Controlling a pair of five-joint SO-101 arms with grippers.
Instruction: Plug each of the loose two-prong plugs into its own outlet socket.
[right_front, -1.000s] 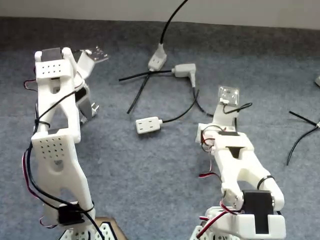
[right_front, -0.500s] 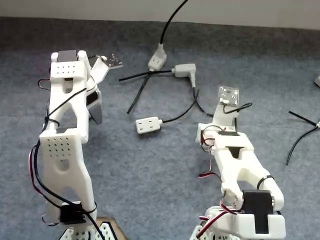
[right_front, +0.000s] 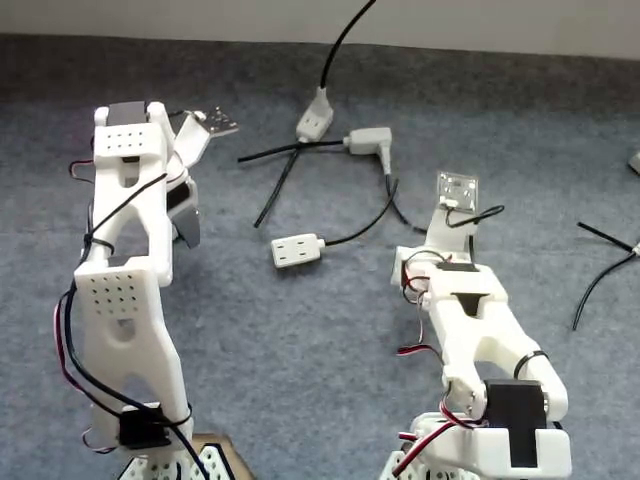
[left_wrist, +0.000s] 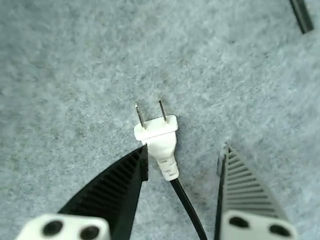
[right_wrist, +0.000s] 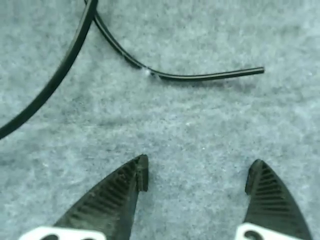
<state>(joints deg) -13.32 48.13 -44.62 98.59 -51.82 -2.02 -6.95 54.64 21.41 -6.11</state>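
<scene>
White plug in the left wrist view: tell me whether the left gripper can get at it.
Probably yes. The left gripper hangs open over the plug, which lies flat on the grey mat between the fingers, with nothing covering it.

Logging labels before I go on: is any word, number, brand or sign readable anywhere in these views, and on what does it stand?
No readable text in any view.
White two-prong plug on a black cord: no print visible on it.
White rectangular outlet socket block: any marking is too small to tell.
Grey felt table cover: plain.
</scene>
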